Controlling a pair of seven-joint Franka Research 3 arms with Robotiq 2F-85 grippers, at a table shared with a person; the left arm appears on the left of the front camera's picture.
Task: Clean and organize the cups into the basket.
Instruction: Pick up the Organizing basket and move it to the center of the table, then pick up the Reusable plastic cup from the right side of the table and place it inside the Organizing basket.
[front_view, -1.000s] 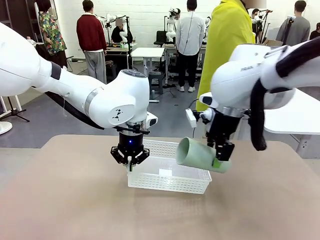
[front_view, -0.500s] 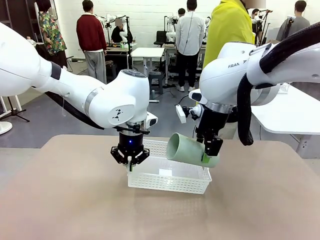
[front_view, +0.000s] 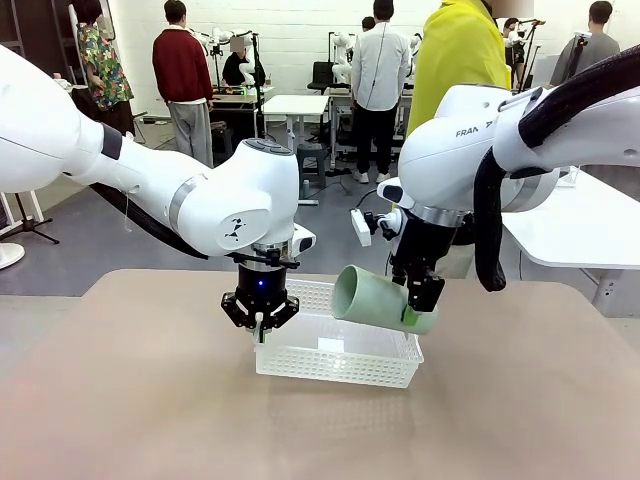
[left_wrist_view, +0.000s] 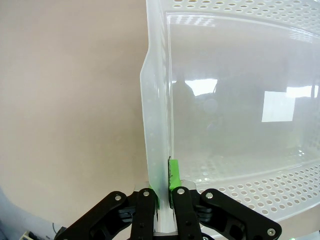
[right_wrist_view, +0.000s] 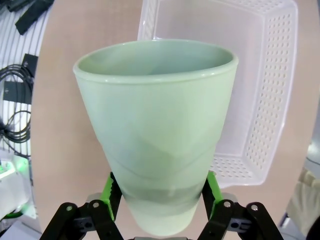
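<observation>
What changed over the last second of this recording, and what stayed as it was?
The right gripper, clamped on the mint green cup, carried it toward the robot's left, further over the right end of the basket. Most of that travel came early and it has barely moved since. The cup stays tipped on its side. The left gripper stayed shut on the basket's left wall, and the basket did not shift.

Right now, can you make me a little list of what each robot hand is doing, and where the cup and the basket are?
left gripper: shut, pinching the left end wall of the white basket
right gripper: closed on the mint green cup, near its base
cup: tipped on its side in the air, mouth toward the robot's left, above the basket's right end
basket: resting on the tan table
</observation>
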